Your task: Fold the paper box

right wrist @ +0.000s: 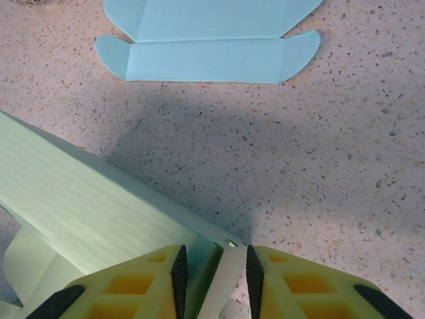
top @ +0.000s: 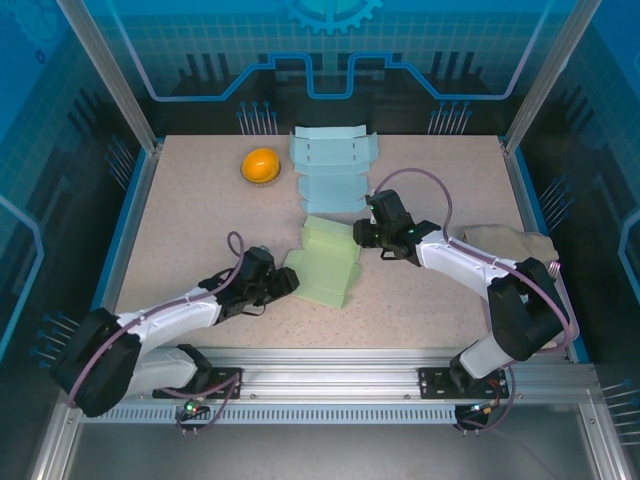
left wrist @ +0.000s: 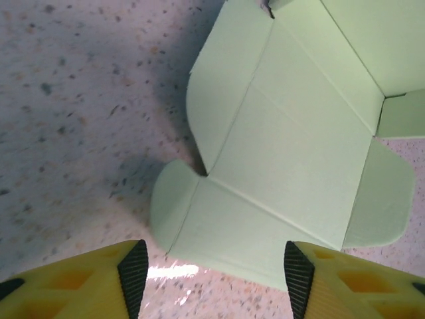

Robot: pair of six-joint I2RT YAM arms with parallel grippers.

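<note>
Speckled table spread wide under both arms, and the action sat right at its centre. Up at the far edge lay a blue flat box blank, unfolded, tabs splayed out. In front of it, mid-table, sat the green paper box, half formed, with one wall standing and its panels and rounded flaps lying open on the surface. Off at the right edge rested a beige bundle; what it was could not be made out. An orange round object sat at the back, just left of the blue blank.

Now the grippers. The right gripper came in from the box's right side and had a thin upright wall of the green box between its parted pads, not clamped. The left gripper sat at the box's left lower flap, jaws spread apart, gripping nothing, with the flap's near edge lying between them.
</note>
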